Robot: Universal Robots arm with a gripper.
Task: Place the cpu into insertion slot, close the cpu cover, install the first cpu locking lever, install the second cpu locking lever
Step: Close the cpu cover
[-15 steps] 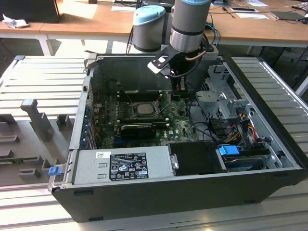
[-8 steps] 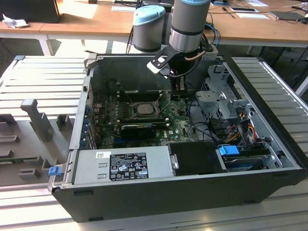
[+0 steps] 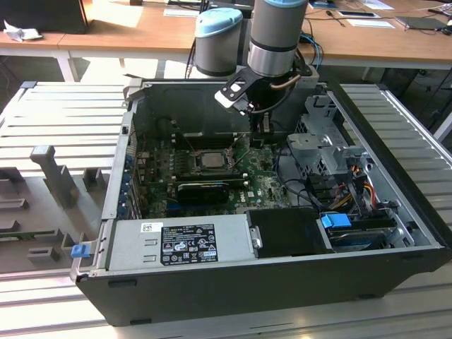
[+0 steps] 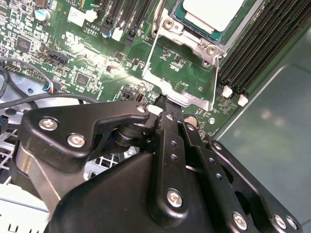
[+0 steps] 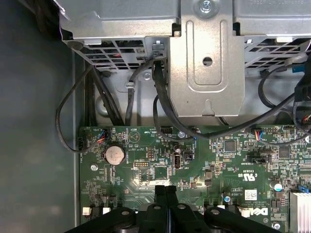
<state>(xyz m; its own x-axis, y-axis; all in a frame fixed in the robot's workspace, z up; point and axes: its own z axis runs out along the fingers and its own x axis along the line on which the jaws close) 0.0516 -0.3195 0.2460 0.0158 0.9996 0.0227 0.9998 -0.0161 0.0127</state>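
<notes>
The black claw (image 4: 164,101) is pinched narrow on the edge of the thin silver-grey metal cpu cover (image 4: 192,98). The cover is tilted open beside the dull silver square cpu (image 4: 214,12), which sits in the silver-rimmed insertion slot (image 4: 206,48).

One cpu (image 4: 214,12), one cover (image 4: 187,98) and one gripper (image 5: 165,187). One coin cell (image 5: 114,154), one case (image 3: 247,289).
</notes>
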